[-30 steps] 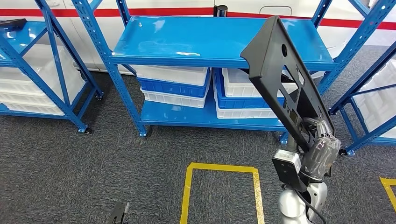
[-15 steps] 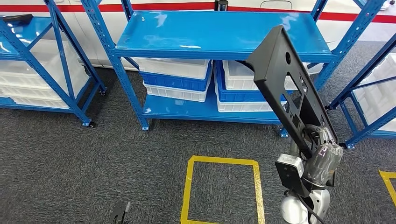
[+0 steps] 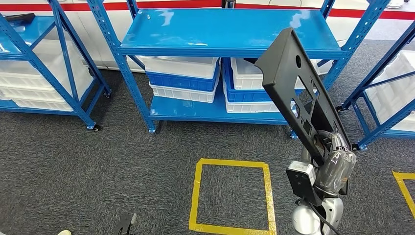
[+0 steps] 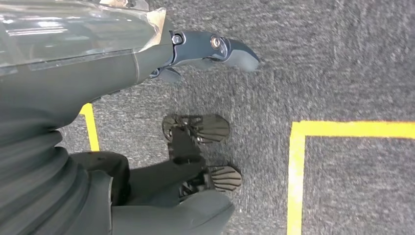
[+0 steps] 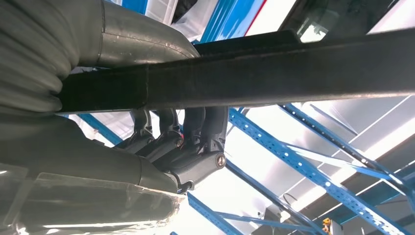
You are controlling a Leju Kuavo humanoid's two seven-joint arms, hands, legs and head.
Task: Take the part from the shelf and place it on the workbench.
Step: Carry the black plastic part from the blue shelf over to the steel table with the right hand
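The part (image 3: 293, 93) is a long black panel with several cut-out holes. My right hand (image 3: 335, 164) grips its lower end and holds it tilted up in front of the blue shelf (image 3: 225, 34). In the right wrist view the part (image 5: 269, 78) runs as a dark bar, with my fingers (image 5: 181, 142) curled around its edge. My left hand (image 4: 98, 73) hangs low over the carpet with its thumb out and holds nothing; in the head view it (image 3: 125, 223) appears as a dark shape at the bottom edge.
White and blue bins (image 3: 183, 83) sit on the shelf's lower level. More blue racks stand at the left (image 3: 29, 58) and right (image 3: 386, 83). A yellow tape square (image 3: 195, 196) marks the grey carpet ahead, and another yellow corner (image 3: 403, 186) lies at the far right.
The whole view has shifted: the shelf sits farther up and away, and more of the yellow square shows. The part stays gripped in my right hand.
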